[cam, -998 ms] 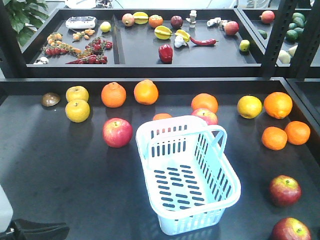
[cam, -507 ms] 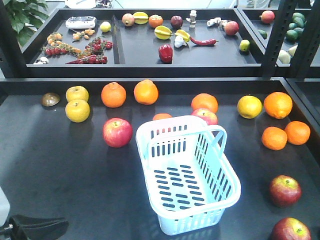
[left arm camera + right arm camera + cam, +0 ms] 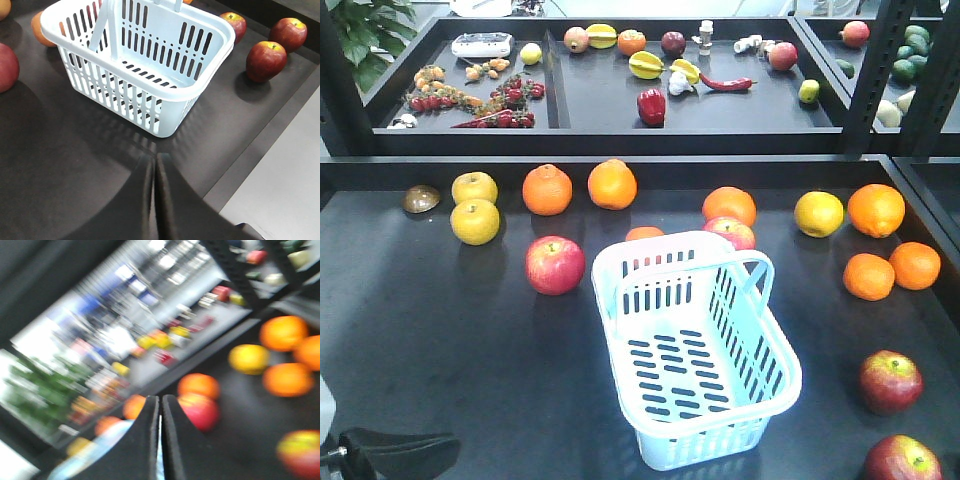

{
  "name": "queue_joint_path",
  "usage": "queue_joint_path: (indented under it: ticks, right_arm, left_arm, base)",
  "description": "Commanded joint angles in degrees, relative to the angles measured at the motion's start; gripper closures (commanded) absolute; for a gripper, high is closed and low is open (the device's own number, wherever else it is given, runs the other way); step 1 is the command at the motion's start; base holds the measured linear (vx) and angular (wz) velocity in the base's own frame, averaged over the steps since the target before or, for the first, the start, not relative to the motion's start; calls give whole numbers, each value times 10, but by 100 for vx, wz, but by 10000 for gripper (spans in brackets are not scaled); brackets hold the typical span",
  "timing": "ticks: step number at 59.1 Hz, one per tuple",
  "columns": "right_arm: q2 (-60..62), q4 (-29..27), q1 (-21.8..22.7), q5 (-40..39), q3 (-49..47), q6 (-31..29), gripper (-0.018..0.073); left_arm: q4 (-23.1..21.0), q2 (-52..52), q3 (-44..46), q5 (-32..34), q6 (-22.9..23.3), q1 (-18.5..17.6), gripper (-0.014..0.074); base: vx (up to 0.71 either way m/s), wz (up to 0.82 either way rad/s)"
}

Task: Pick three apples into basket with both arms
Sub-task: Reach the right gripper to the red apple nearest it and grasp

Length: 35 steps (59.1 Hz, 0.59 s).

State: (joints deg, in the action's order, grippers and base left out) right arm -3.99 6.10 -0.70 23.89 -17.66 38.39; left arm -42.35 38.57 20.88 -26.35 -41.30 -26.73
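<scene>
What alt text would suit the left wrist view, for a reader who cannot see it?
An empty pale blue basket stands on a dark table, with three dark red apples beside it at the upper right. The left gripper, shut, points toward the basket from the bottom edge.

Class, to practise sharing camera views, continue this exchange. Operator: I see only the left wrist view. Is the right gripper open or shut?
Observer: The right gripper is shut, holding nothing.
Operator: Any yellow fruit on the table?
Observer: Yes, a yellow fruit lies beside a large orange, far right.
Operator: Anything behind the table?
Observer: A shelf holding a red pepper.
</scene>
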Motion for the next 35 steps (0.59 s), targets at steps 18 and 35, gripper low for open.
queue_joint_path:
  ticks: [18,35]
  right_arm:
    - [-189,52,2,113,-187,-234,564]
    - [-396,59,2,246,-286,-263,374]
  left_arm:
    - [-19,-2,15,43,4,-3,602]
    - [-19,-2,15,42,4,-3,603]
  base:
    - [0,0]
    - [0,0]
